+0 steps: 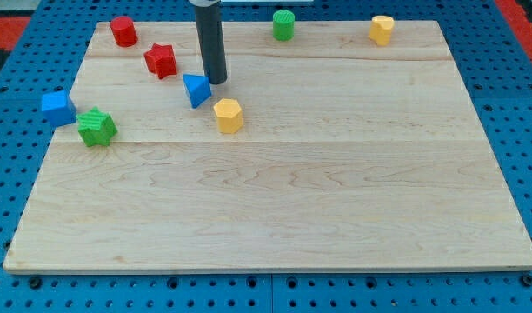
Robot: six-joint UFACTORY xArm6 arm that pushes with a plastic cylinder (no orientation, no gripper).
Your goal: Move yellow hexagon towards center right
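The yellow hexagon [228,115] lies on the wooden board [318,191], left of the board's middle. My tip [216,82] stands just above and slightly left of it, with a small gap between. The blue triangle [196,89] sits right beside my tip on its left and just up-left of the yellow hexagon. The rod rises to the view's top edge.
A red star [161,61] and a red cylinder [123,31] lie at the top left. A blue cube [56,107] and a green star [96,127] lie at the left edge. A green cylinder [283,25] and a second yellow block [382,29] lie along the top edge.
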